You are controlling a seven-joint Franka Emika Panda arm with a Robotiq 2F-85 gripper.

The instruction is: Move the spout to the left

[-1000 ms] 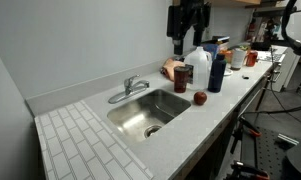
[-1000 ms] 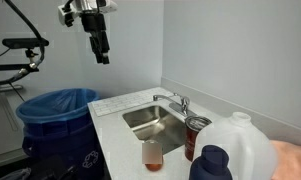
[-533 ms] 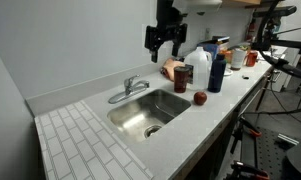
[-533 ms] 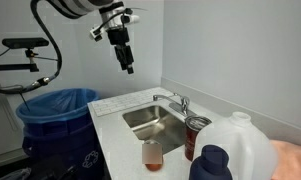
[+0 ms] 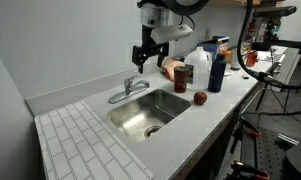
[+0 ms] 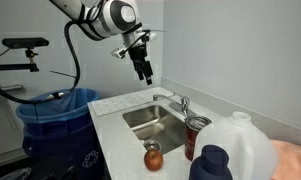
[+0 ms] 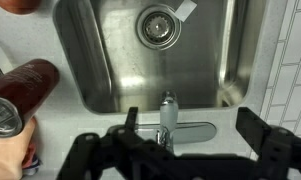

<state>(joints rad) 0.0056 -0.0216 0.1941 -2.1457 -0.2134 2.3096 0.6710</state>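
The spout (image 5: 120, 96) is a slim chrome tube running from its short base on the counter's back edge out over the steel sink (image 5: 168, 110). It also shows in an exterior view (image 6: 168, 98). My gripper (image 5: 141, 60) hangs in the air above and just behind the faucet, apart from it, and is seen in both exterior views (image 6: 146, 74). In the wrist view the open, empty gripper (image 7: 190, 125) has its two dark fingers on either side of the spout (image 7: 168, 110), which points toward the sink basin (image 7: 100, 60) and drain.
On the counter beside the sink stand a white jug (image 5: 199, 68), a blue bottle (image 5: 217, 72), a red can (image 5: 181, 75) and an apple (image 5: 200, 98). A tiled drainboard (image 5: 80, 140) lies at the sink's other side. A blue bin (image 6: 55, 110) stands past the counter's end.
The arm has swung from high over the front side of the sink across to above the faucet and has come lower. The spout has not moved.
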